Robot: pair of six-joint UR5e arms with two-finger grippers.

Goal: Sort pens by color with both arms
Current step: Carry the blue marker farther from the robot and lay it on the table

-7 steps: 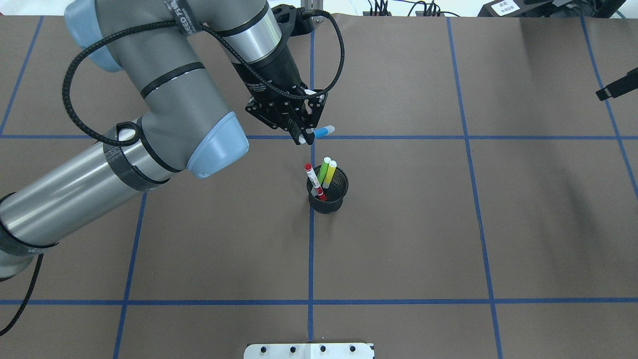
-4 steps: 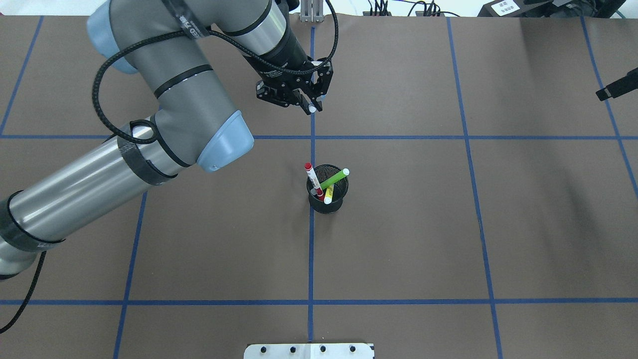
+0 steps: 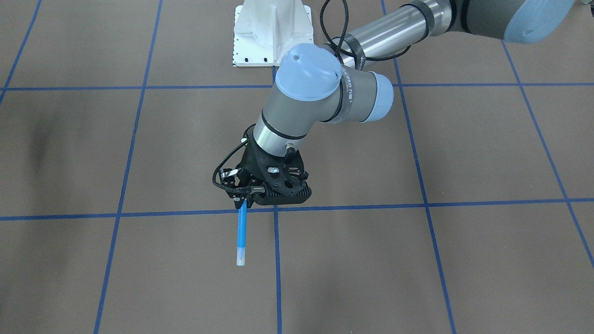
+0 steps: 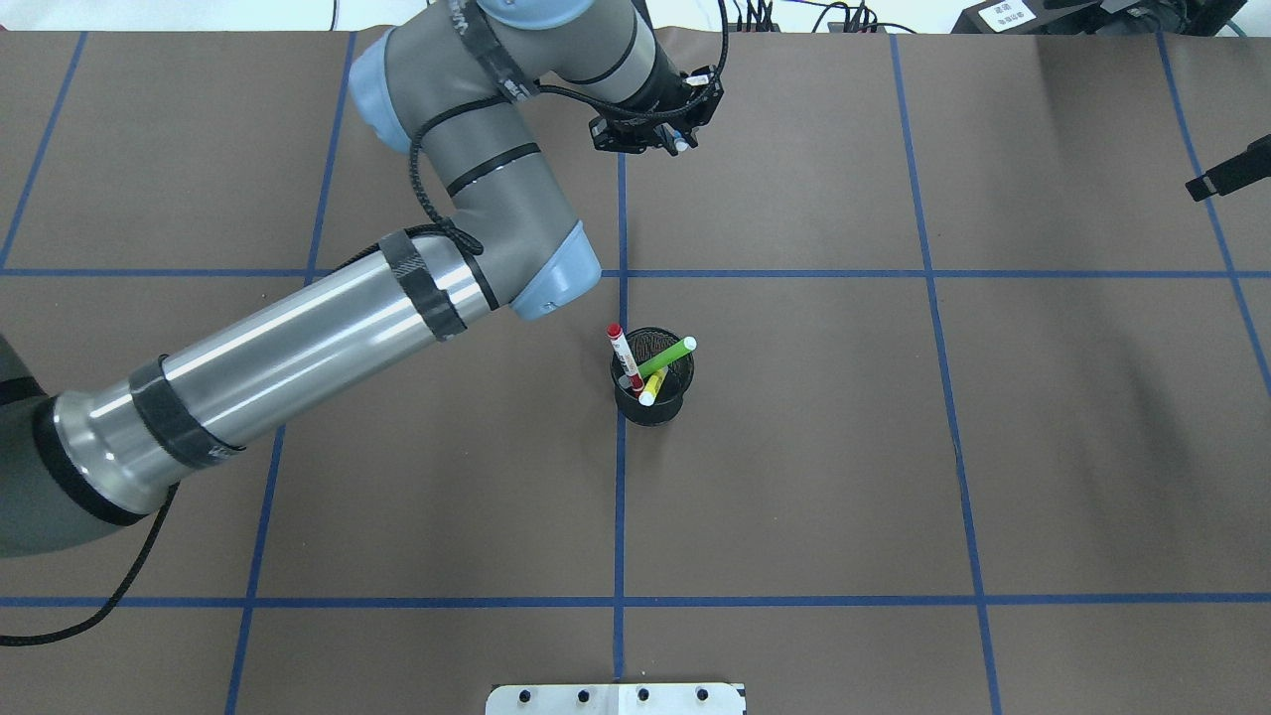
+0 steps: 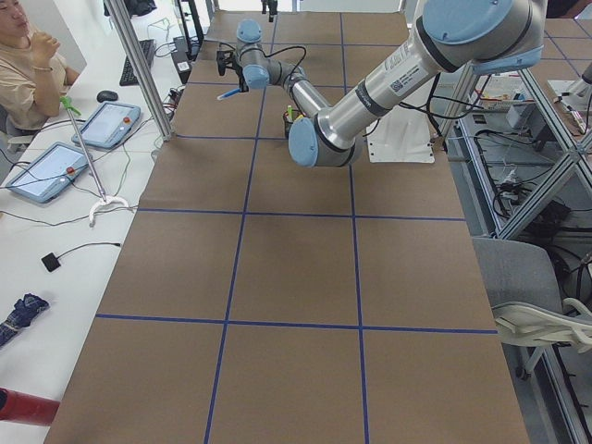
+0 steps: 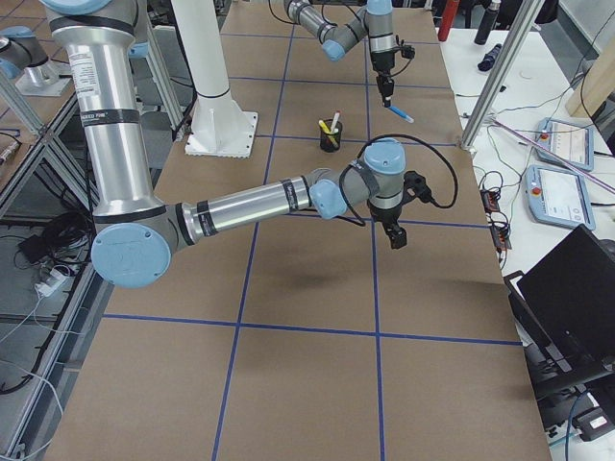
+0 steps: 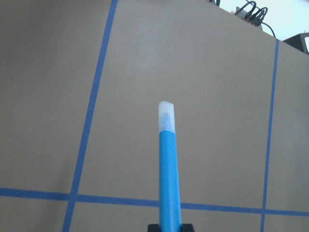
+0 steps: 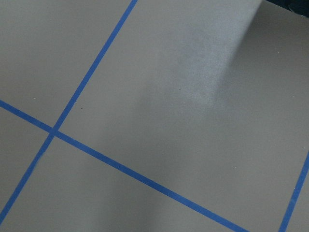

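**Blue pen held out over the far bench, three pens left in the cup**

The left gripper (image 3: pixel 241 202), near the top centre of the overhead view, pinches the blue pen (image 3: pixel 241 236) by one end only, clear of the bench (image 3: pixel 417 260). With so much barrel jutting free, a quick swing or a slanted set-down could make it pivot, slip or roll over a tape line. The green pen (image 4: pixel 669 356), yellow pen (image 4: pixel 651 391) and red-ended pen (image 4: pixel 623 355) lean loosely in the mesh cup (image 4: pixel 655 409) at centre; a low pass by the arm could tip it. Whether the right gripper (image 6: pixel 396 236) is spread or pressed together, I cannot tell.
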